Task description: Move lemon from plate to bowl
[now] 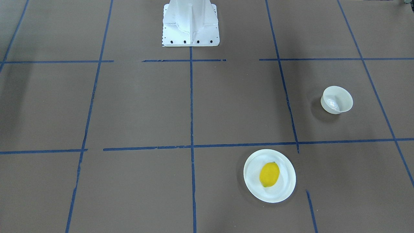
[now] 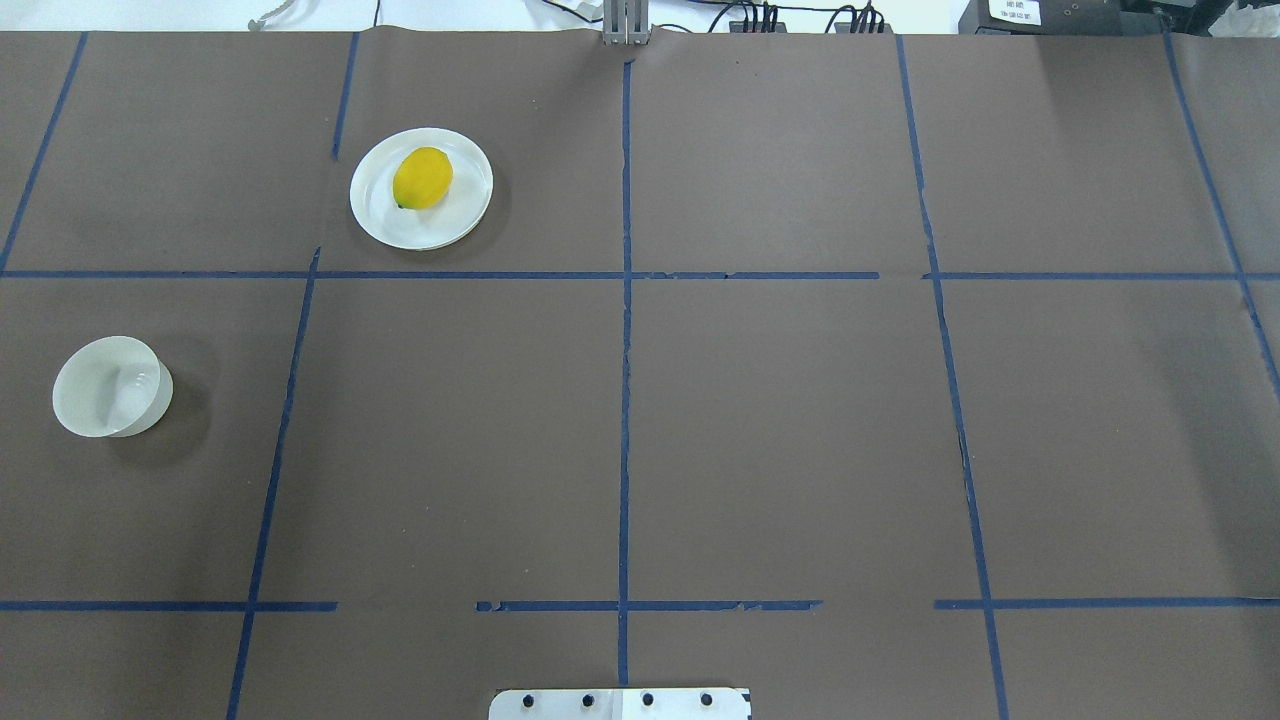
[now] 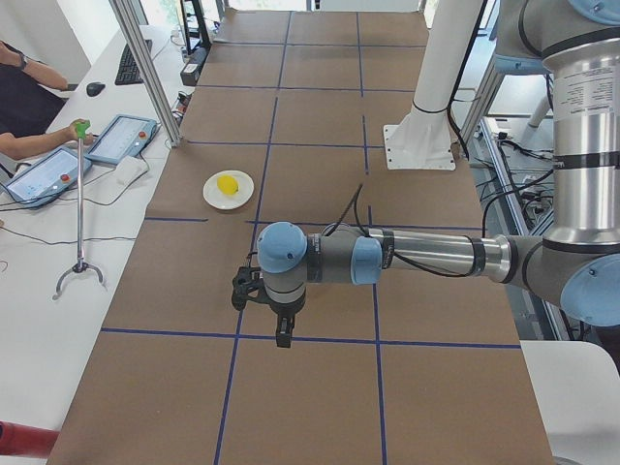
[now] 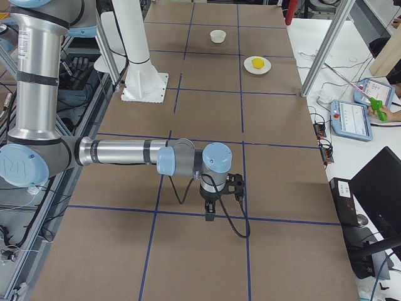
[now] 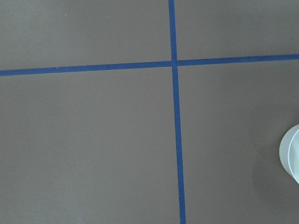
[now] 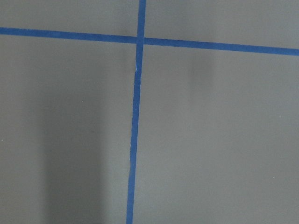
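Lemon (image 1: 269,174) lying on plate (image 1: 251,181), well apart from bowl (image 1: 337,99). Left gripper (image 3: 283,337) and right gripper (image 4: 209,216) aloft over table (image 1: 145,106); jaw opening of either: cannot tell.

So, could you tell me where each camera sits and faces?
Front-facing: across the table, facing the robot's base; sees lemon on plate, bowl.
Overhead: behind the robot, looking forward and down; base edge shows.
Left: robot's left table end; left arm near.
Right: opposite end; right arm near.
Left wrist: down at tape and bowl's rim; no robot parts.
Right wrist: down at tape; likewise.
Exterior views all share lemon and plate.
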Tool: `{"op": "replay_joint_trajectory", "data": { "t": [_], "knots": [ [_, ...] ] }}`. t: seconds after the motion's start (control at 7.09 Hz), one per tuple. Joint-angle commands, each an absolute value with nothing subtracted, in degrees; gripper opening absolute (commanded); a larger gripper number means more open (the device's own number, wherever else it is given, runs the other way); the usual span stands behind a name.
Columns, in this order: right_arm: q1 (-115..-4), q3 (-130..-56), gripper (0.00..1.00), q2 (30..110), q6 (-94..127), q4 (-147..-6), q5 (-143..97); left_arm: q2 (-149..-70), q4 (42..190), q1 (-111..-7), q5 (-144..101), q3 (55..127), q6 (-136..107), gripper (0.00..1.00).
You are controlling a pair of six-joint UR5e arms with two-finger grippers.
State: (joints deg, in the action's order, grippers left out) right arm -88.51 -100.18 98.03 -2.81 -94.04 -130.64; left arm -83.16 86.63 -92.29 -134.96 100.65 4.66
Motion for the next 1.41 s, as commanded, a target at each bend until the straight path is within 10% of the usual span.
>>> {"op": "replay_joint_trajectory", "data": {
  "t": [0.0,1.27],
  "knots": [
    [-88.51,-100.11,1.00,98.00,-2.81,-94.04,-130.61,-83.84,86.40,-92.29,-134.91,101.07,5.01,1.00],
    [-88.51,-100.20,1.00,98.00,-2.81,-94.04,-130.69,-98.84,86.84,-70.63,-131.40,109.08,-18.40,1.00]
  ]
}}
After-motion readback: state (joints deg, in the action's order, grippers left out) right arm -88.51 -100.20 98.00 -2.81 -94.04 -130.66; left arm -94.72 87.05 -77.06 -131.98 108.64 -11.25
